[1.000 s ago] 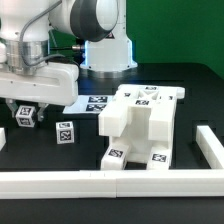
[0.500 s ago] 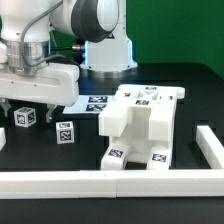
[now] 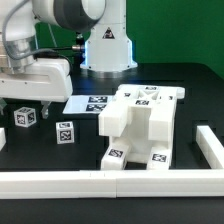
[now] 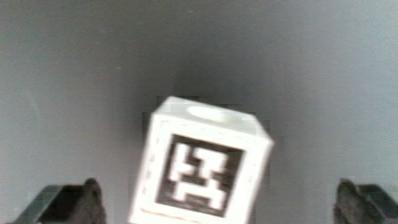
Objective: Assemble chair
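The partly built chair (image 3: 140,125), white and blocky with tags, stands at the middle of the black table. Two small white tagged chair parts stand to the exterior view's left of it: one (image 3: 25,117) right under my gripper (image 3: 26,105), the other (image 3: 65,131) a little nearer the chair. In the wrist view the first part (image 4: 205,160) stands tilted between my dark fingers (image 4: 71,205), with a gap on each side. My gripper (image 4: 217,208) is open and holds nothing.
The marker board (image 3: 97,102) lies flat behind the small parts, beside the chair. A long white border rail (image 3: 110,183) runs along the table's front and turns up the exterior view's right side (image 3: 208,148). The robot's base (image 3: 108,45) stands at the back.
My gripper has risen a little and is still right over the small part below it. The part stays on the table.
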`<state>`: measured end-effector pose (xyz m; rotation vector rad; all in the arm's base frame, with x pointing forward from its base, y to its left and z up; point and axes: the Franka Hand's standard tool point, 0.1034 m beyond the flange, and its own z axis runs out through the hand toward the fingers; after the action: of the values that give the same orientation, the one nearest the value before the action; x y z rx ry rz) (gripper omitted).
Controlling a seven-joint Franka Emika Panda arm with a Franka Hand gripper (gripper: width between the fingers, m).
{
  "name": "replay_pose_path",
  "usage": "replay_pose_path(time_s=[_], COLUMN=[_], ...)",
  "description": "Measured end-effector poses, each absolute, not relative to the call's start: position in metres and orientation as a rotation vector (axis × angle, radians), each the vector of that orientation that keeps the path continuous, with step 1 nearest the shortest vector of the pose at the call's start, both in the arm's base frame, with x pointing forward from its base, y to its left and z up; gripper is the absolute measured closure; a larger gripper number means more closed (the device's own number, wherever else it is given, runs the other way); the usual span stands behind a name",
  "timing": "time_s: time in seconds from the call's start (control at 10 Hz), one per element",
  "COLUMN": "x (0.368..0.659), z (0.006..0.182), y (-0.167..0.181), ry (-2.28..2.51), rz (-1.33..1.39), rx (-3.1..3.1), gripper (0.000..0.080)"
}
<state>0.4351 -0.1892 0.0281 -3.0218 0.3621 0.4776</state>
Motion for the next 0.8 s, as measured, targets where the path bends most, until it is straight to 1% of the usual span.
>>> replay_pose_path(time_s=[0.2, 0.5, 0.6, 0.7, 0.8], x=[0.446, 0.438, 0.435, 0.438, 0.443], z=[0.031, 0.027, 0.023, 0.024, 0.024], y=[-0.197, -0.191, -0.197, -0.198, -0.205], ry=[0.319, 0.335, 0.498, 0.724, 0.756], rz=[0.672, 0.912, 1.052, 1.167, 1.181], rx=[-2.967, -2.848, -2.765, -2.637, -2.603], gripper=[0.0150, 0.0150, 0.0150, 0.0150, 0.0150])
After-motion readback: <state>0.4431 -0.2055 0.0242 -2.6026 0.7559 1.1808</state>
